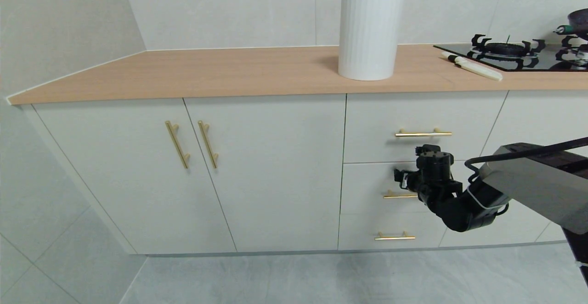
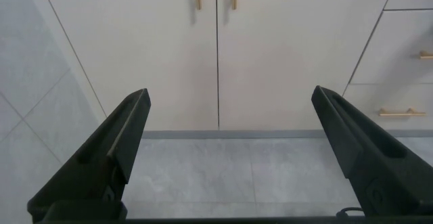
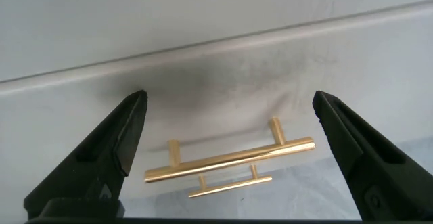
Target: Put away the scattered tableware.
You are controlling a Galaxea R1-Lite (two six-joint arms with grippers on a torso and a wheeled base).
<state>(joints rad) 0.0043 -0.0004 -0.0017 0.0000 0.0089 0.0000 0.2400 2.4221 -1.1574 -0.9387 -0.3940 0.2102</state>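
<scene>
a: where is the thing we have to put away?
b: the knife lies on the counter, just beside the stove. nothing holds it. it is well apart from both claws.
a: what about the right claw?
b: its two fingers are wide apart. a gold handle sits in front of it, in line with the gap, not touched. from the head camera it is low down by the drawers.
a: and the left claw?
b: apart too, with nothing in it. it faces the cupboard doors and the floor.
a: so what is the job right now?
b: i think it is to open a drawer, so the knife has a place to go.
a: how do we do it well?
b: the bar looks a bit tilted to the claw, so turn the wrist to line up. then go in straight till the bar is deep between the fingers. grab the middle of the bar, not an end or a post. squeeze firm, as the bar looks smooth and could slip. pull straight out, not up or sideways, or the drawer may jam.
a: anything to watch?
b: the tall white pot stands on the counter above. keep the arm low, away from it.
</scene>
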